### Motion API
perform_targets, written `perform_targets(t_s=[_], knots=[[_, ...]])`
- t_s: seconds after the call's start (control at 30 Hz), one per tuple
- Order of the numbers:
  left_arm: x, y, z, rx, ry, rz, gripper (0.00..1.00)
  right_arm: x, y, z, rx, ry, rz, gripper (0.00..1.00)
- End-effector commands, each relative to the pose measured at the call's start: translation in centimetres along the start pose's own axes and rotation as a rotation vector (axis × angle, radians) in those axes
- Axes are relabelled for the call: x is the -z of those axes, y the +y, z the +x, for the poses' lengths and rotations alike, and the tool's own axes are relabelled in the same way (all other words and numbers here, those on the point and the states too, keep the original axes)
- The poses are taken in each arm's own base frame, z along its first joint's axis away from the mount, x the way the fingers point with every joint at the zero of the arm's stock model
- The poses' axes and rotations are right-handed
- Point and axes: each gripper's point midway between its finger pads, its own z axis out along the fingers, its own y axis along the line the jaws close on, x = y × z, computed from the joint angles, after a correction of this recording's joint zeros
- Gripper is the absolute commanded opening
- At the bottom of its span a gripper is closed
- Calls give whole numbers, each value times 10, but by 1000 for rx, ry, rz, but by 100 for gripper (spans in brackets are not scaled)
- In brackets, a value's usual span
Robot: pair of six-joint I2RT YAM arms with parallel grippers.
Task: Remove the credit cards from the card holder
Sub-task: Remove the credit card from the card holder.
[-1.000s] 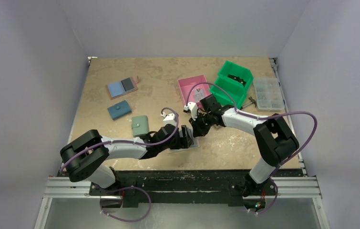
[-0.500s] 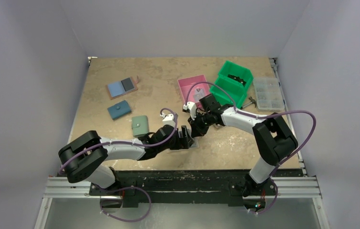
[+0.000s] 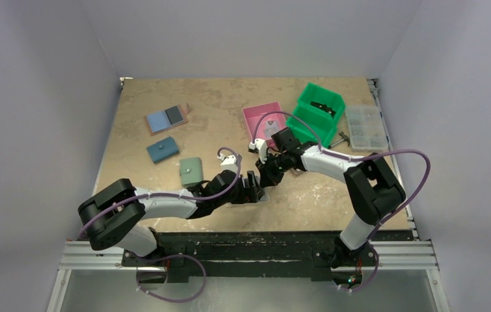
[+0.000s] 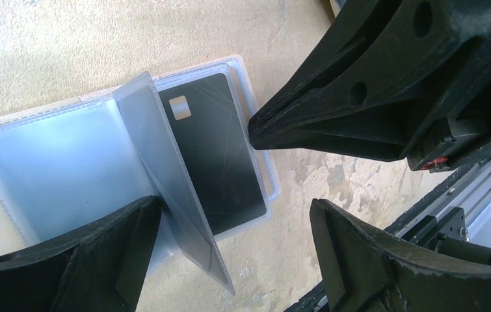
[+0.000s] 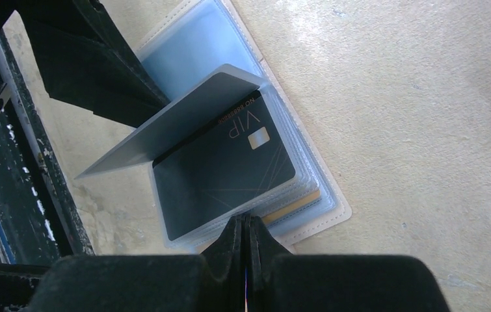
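At 6 o'clock edge of table (image 3: 164, 97): card holder (image 5: 333, 211) lies open, one clear sleeve (image 5: 177, 123) standing tilted. We see dark card (image 5: 223, 175) pocketed, gold card (image 5: 291, 208) edge beneath. Left gripper (image 4: 229, 214) spread wide, straddling holder from 8 o'clock, holding nothing. Right gripper (image 5: 246, 224) pressed together, tips at sleeve stack from 2 o'clock. Our worry: closed tips shove unpinned holder or snag plastic, not card.

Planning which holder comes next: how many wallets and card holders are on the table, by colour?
Blue-and-black open holder: 1
Dark teal wallet: 1
Sage green wallet: 1
Beige card holder, clear sleeves: 1
Total: 4
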Motion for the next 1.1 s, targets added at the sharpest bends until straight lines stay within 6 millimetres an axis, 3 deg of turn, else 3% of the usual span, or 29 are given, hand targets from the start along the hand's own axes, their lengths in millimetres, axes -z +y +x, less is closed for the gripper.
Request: perform_targets(t_s=[0.0, 0.17, 0.6, 0.83, 1.07], knots=[[6, -17, -16, 32, -55, 66, 91, 0, 10, -15, 8, -31, -54, 0], [4, -14, -16, 41, -56, 52, 91, 0, 11, -16, 10, -36, -59, 0], [17, 18, -26, 90, -99, -75, 84, -1, 7, -17, -1, -36, -39, 0], [16, 23, -28, 103, -93, -76, 63, -1, 7, -16, 0, -35, -36, 0], [16, 45, -30, 117, -76, -139, 45, 0, 6, -18, 7, -38, -30, 0]])
